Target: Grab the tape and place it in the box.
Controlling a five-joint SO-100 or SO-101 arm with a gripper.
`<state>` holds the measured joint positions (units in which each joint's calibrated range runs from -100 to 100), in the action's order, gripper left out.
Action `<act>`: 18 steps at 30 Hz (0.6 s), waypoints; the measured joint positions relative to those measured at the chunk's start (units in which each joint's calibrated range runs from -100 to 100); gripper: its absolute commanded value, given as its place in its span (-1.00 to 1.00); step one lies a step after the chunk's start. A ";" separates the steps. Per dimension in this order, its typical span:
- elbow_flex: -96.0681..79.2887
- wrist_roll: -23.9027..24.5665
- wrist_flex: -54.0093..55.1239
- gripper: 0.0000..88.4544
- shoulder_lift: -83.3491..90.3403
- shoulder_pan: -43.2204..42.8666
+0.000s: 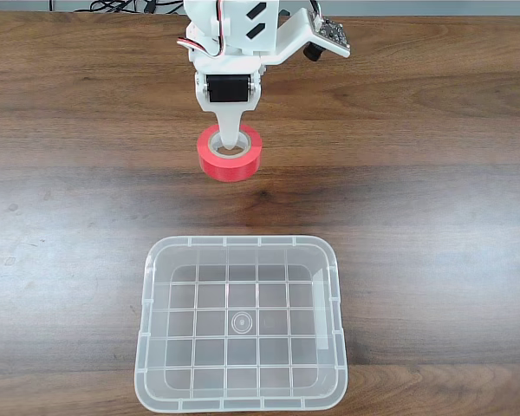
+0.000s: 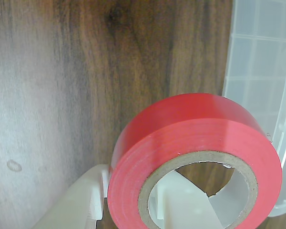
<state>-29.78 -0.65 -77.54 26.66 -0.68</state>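
The claw (image 1: 230,143) reaches down in the upper middle of the fixed view, one finger inside the tape's (image 1: 230,154) core; in the wrist view a pale finger sits outside the roll, lower left, so it looks clamped on the tape's wall. The tape (image 2: 195,143) looks gripped but not yet carried over. The box (image 1: 241,325), lower centre, holds nothing; transport and release remain.

Tabletop (image 1: 433,199): dark wood grain, smooth, with a soft sheen. Tape (image 1: 230,154): glossy red plastic film, and its core looked like matt brown cardboard in the wrist view. Box (image 1: 147,347): clear, translucent plastic, smooth. Fingers (image 2: 76,205): matt white plastic.
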 measured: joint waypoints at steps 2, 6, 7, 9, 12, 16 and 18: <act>0.00 -0.26 -0.25 -0.91 0.59 0.00; 0.00 -0.42 -0.34 -0.91 0.75 0.00; 0.00 -0.42 -0.34 -0.91 0.75 0.00; 0.90 -0.42 -0.34 -0.90 0.75 0.00; 4.69 -0.42 -0.34 -0.90 0.75 0.00; 12.55 -0.42 -0.34 -0.90 -3.18 -0.23; 17.42 -0.42 -0.34 -0.90 -7.28 -0.60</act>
<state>-12.36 -1.07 -77.88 19.38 -1.28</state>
